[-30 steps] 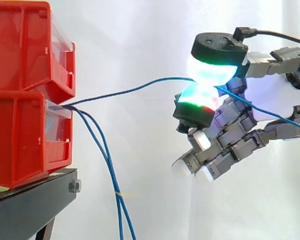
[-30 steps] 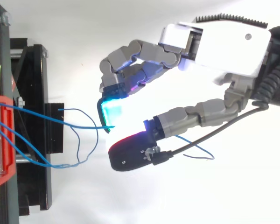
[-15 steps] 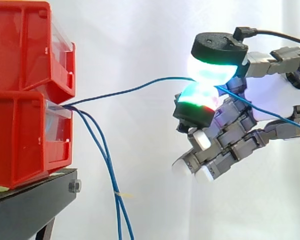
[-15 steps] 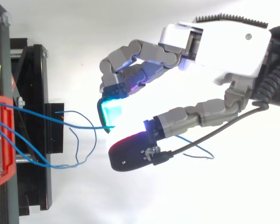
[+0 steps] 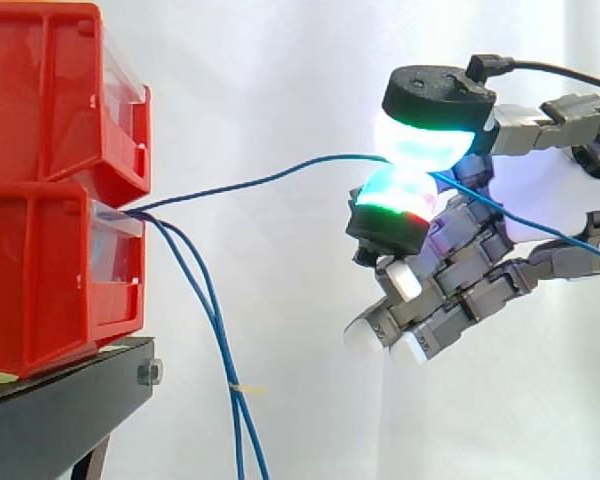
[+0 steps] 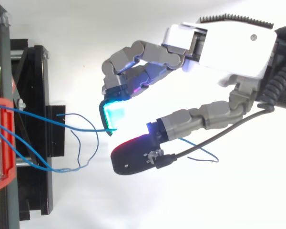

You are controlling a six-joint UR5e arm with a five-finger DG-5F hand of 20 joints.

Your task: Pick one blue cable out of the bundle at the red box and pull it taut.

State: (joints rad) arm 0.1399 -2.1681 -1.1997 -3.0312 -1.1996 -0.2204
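- Grey jointed hand (image 6: 229, 45) pinches one thin blue cable (image 5: 260, 181) between its glowing pads (image 5: 425, 140).
- This cable runs from the lower red plastic bin (image 5: 50, 270) to the hand in a shallow curve.
- Below it, spare blue cables (image 5: 220, 340) hang beside the black stand (image 5: 60, 415).

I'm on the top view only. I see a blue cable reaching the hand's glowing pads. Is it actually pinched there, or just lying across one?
Observer: Pinched. From the side, the hand clamps the blue cable between an upper pad and a lower one.
Operator: Is it taut yet?
Observer: Not quite. It climbs from the lower red bin to the pads in a gentle curve.
Operator: And the rest of the bundle?
Observer: Two other blue cables hang down from that bin, past the black stand.
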